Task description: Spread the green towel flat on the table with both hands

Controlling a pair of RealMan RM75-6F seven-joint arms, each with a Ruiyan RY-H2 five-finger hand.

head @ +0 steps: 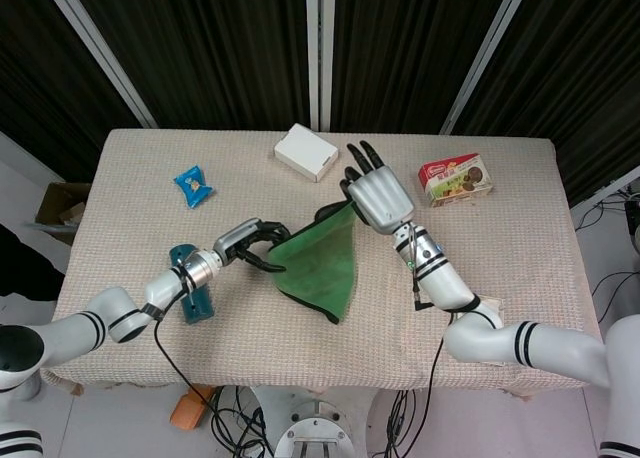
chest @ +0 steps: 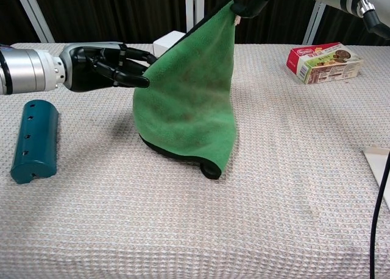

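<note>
- While the green towel is being held up off the table at centre frame, the task is being judged as roughly midway: lifted and partly opened, not yet laid flat.
- One top corner is being pinched by the right hand at the upper middle of the chest view; its fingers are being kept closed on the cloth there, though in the head view only the back of the hand is being shown and the grip itself is hidden.
- A second edge is being gripped by the left hand at the left of the chest view, fingers curled onto the towel's left border.
- Between the two hands the upper edge is being stretched into a slanted line, higher at the right hand.
- Lower part is being left bunched: a rolled fold is resting on the table at lower centre, touching the cloth surface.
- Still to be done, by judgement: edge being pulled wider, hands being lowered, bunched bottom being drawn out so the sheet lies open.
- Bystanders being noted: teal cylinder at lower left, white box behind the towel, snack box at upper right, blue packet at upper left of the head view; all are lying apart from the towel.
</note>
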